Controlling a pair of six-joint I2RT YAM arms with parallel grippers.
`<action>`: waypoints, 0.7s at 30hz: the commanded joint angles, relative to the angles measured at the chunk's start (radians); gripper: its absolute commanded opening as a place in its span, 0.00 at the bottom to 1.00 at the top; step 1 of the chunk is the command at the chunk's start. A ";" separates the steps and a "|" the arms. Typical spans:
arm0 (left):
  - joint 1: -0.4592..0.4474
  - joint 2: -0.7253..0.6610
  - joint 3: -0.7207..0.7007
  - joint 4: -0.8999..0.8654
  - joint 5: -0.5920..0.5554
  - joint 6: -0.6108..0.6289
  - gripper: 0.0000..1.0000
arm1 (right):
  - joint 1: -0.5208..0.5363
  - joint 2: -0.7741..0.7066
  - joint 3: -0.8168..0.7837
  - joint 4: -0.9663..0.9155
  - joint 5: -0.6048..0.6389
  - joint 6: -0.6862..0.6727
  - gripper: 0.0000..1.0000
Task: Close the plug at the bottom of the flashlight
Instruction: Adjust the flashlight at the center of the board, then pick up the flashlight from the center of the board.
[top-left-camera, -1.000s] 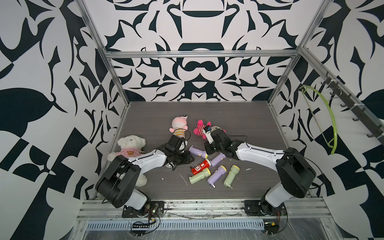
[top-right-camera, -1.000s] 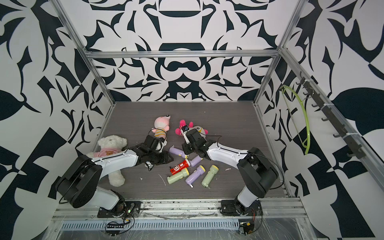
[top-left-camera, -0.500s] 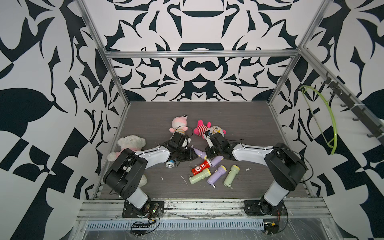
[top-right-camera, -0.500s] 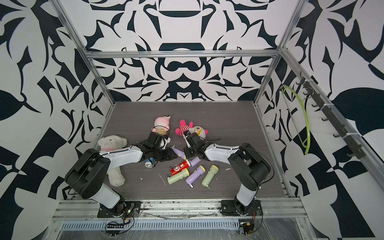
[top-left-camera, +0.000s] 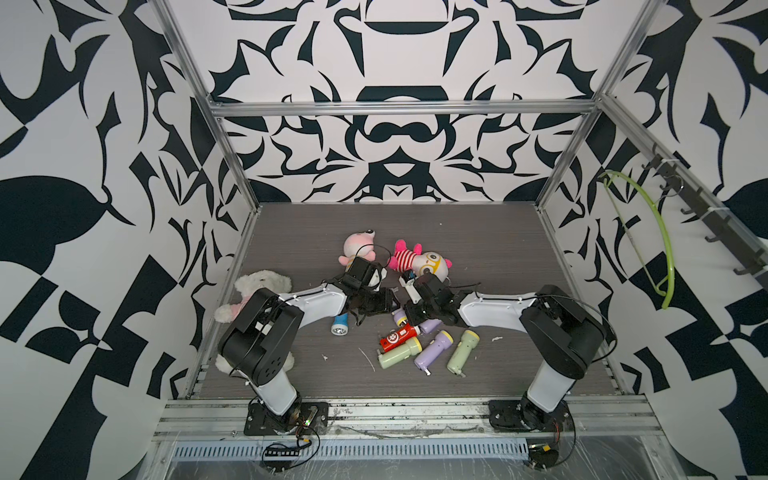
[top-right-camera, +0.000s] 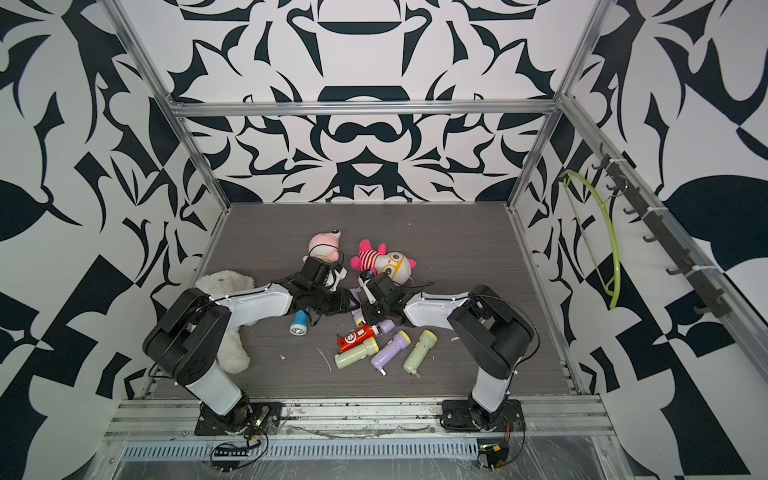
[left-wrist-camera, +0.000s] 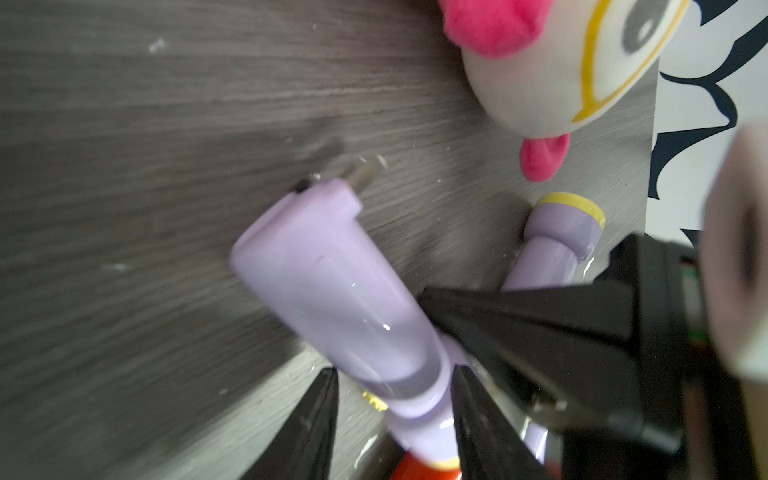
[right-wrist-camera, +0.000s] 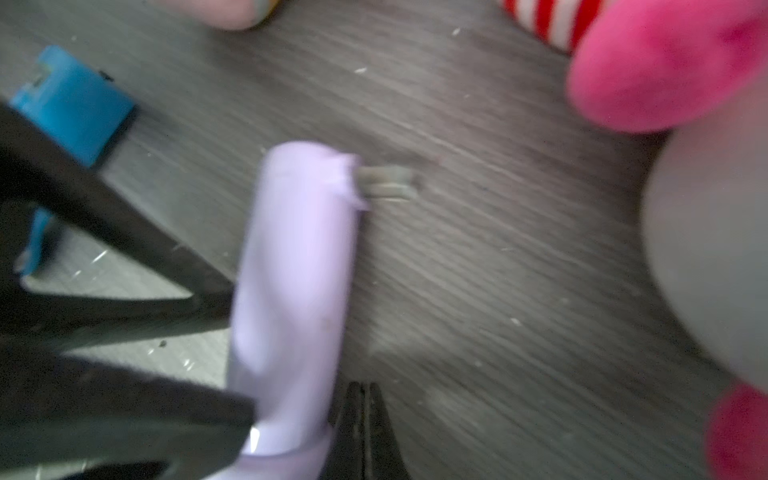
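Note:
A lilac flashlight (left-wrist-camera: 332, 299) lies between my two grippers; the right wrist view shows it too (right-wrist-camera: 295, 270). At its tail the plug (left-wrist-camera: 359, 174) sticks out, its metal prongs (right-wrist-camera: 386, 183) bare. My left gripper (left-wrist-camera: 395, 399) is open and straddles the flashlight's head end. One finger rests against it and a gap shows at the other. My right gripper (right-wrist-camera: 365, 399) is shut and empty, its tips beside the flashlight's body. In both top views the grippers (top-left-camera: 386, 305) (top-right-camera: 370, 309) meet over the flashlight (top-left-camera: 400, 319) and hide most of it.
A blue flashlight (top-left-camera: 340, 325) lies under the left arm. Red (top-left-camera: 398, 336), green (top-left-camera: 399, 353) and lilac (top-left-camera: 434, 347) flashlights crowd the table in front. Pink (top-left-camera: 357, 247), striped (top-left-camera: 419, 259) and white (top-left-camera: 257, 286) plush toys lie behind and to the left.
My left gripper has moved right, off the blue flashlight, which now lies uncovered, and onto the lilac one. My right gripper has come down to meet it.

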 joint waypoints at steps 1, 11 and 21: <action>-0.001 0.026 0.026 -0.024 0.008 0.023 0.48 | 0.019 -0.002 0.015 0.039 -0.041 0.025 0.00; -0.001 0.049 0.099 -0.152 -0.055 0.082 0.48 | 0.019 -0.115 -0.013 0.007 -0.020 0.014 0.00; -0.011 0.115 0.217 -0.245 -0.099 0.103 0.49 | 0.000 -0.353 -0.057 -0.113 0.093 -0.039 0.00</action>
